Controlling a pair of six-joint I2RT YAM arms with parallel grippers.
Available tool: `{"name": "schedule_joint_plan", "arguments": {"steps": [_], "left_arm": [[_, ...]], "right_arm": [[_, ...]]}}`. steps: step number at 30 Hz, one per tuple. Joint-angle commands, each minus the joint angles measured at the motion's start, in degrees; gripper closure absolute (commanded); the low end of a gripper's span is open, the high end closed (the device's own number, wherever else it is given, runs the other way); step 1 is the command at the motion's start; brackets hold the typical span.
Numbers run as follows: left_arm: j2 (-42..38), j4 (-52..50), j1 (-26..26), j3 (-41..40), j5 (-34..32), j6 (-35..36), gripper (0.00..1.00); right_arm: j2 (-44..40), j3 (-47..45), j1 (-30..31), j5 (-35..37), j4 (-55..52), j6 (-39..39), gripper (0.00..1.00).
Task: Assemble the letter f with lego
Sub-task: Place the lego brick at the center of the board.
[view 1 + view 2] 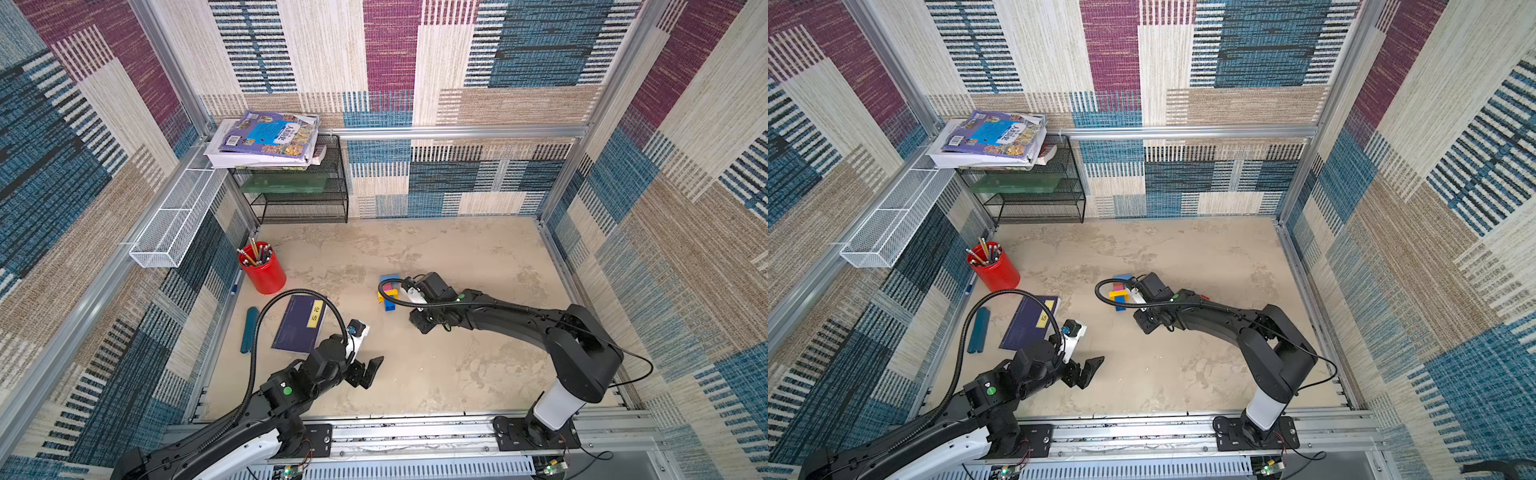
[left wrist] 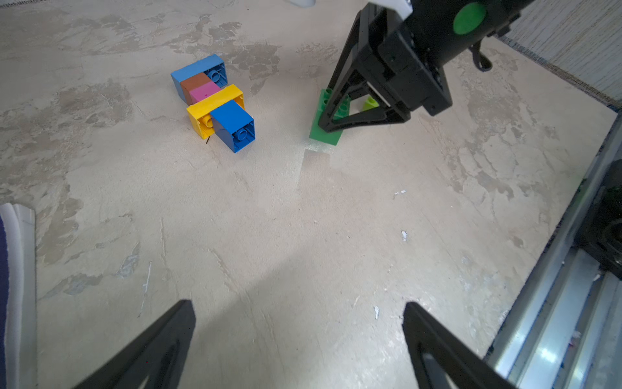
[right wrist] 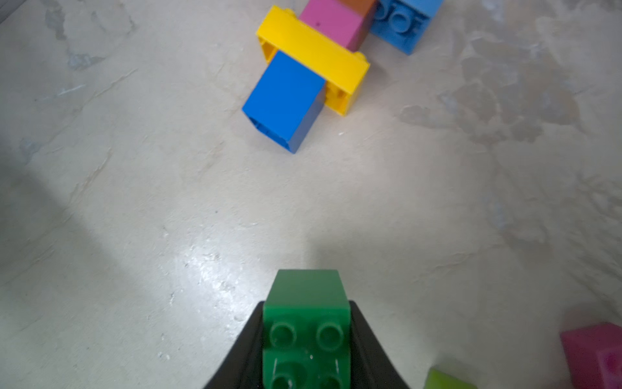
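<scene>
Seemingly well along: five-brick assy (image 2: 215,101) lies on bench (image 2: 303,235); R fingers (image 3: 247,357) pinch green brick (image 3: 306,323), not yet attached; L fingers (image 2: 181,320) spread, empty.

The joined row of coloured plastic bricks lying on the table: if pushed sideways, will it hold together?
Probably it slides, not rolls: the joined row of coloured plastic bricks rests on flat faces. A push on its protruding dark blue end brick may lever a stud joint apart.
</scene>
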Motion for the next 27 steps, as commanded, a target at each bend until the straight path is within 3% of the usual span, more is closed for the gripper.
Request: {"name": "schedule_joint_plan", "arguments": {"steps": [1,16,27], "left_arm": [[-0.25,1.01,0.02,-0.23,-0.31,0.84,0.01],[-1.15,0.87,0.00,-0.64,-0.67,0.59,0.01],[-1.16,0.80,-0.03,-0.57,-0.92,0.60,0.01]], "right_arm": [[0.65,-0.39,1.60,0.37,1.15,-1.40,0.72],[2.80,-1.82,3.25,1.36,2.03,-2.07,0.70],[-1.17,-1.97,2.93,1.46,2.56,-1.15,0.55]]}}
